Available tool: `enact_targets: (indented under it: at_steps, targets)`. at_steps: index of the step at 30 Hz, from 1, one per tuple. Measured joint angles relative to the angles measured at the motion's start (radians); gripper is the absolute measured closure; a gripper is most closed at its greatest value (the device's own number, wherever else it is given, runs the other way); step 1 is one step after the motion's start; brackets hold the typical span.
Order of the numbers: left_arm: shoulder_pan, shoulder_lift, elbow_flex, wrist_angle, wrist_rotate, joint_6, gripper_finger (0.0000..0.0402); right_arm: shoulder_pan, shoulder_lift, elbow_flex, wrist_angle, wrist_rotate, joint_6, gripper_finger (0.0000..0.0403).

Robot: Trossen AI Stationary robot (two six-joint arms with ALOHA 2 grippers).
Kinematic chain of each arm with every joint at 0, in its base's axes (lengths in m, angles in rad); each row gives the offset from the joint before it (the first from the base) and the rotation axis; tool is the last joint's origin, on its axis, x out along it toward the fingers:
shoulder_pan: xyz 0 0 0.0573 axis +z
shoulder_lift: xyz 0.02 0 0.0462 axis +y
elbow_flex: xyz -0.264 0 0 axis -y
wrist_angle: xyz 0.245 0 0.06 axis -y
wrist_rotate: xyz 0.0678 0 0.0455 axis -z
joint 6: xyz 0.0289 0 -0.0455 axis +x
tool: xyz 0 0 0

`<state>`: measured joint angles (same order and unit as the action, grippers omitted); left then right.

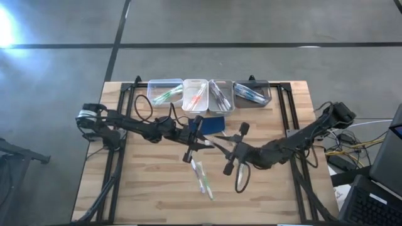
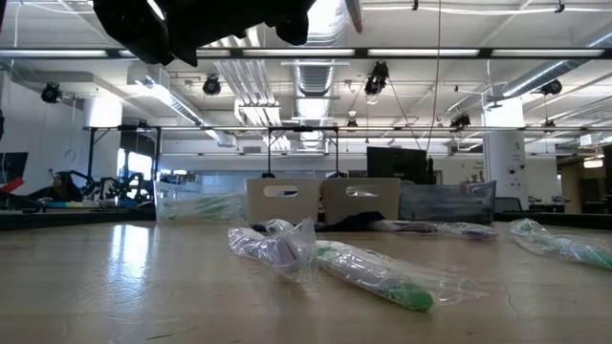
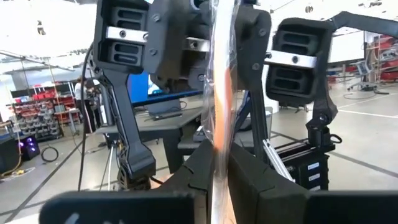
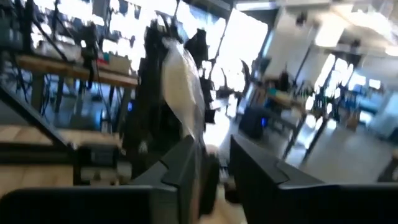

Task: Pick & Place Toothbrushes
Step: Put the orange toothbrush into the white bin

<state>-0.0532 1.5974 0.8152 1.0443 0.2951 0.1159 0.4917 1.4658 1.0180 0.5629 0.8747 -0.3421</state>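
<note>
Both arms are built of dark, nearly black segments joined by rounded joint housings, with thin black cables looping along them. The left arm (image 1: pixel 135 127) carries a pale silver-white band at its shoulder joint near the table's left edge; the right arm (image 1: pixel 295 139) ends in a dark blocky base near the right edge. Each wrist bears a short black crossbar. The left claw (image 3: pixel 217 168) has two broad matte-black fingers (image 3: pixel 252 180) with angular, wedge-shaped inner faces. The right claw (image 4: pixel 211 171) shows the same flat dark fingers (image 4: pixel 177 168). Facing the left wrist camera, the other claw's housing has ribbed black blocks crossed by silver metal strips with small screws.
</note>
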Motion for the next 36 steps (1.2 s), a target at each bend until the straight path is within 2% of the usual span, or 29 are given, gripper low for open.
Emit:
enact_targets:
  at_steps: [6,10,14,19,22,25,29,36]
  targets:
    - [0.0,-0.016,-0.001,-0.062,-0.006,-0.02,0.0369,0.012,-0.114,0.001,-0.416,0.046,0.281,0.0257]
    - [0.001,-0.063,0.0,-0.183,-0.053,-0.021,0.0369,0.012,-0.192,0.001,-0.749,0.047,0.578,0.0236]
    - [0.001,-0.138,0.013,-0.361,-0.181,-0.022,0.0369,0.012,-0.242,-0.009,-1.052,0.046,0.847,0.0224]
    - [0.002,-0.235,0.042,-0.622,-0.403,-0.023,0.0369,0.012,-0.26,-0.029,-1.303,0.103,1.072,0.0218]
    - [0.008,-0.286,0.074,-0.769,-0.501,-0.037,0.0369,0.011,-0.26,-0.041,-1.394,0.165,1.171,0.0221]
    - [0.02,-0.318,0.119,-0.891,-0.56,-0.072,0.0369,0.011,-0.261,-0.065,-1.431,0.177,1.222,0.0231]
    - [0.05,-0.328,0.202,-1.06,-0.576,-0.128,0.0369,0.006,-0.262,-0.101,-1.431,0.187,1.226,0.0247]
    - [0.091,-0.325,0.357,-1.271,-0.622,-0.17,0.0369,-0.041,-0.271,-0.141,-1.445,0.279,1.226,0.0277]
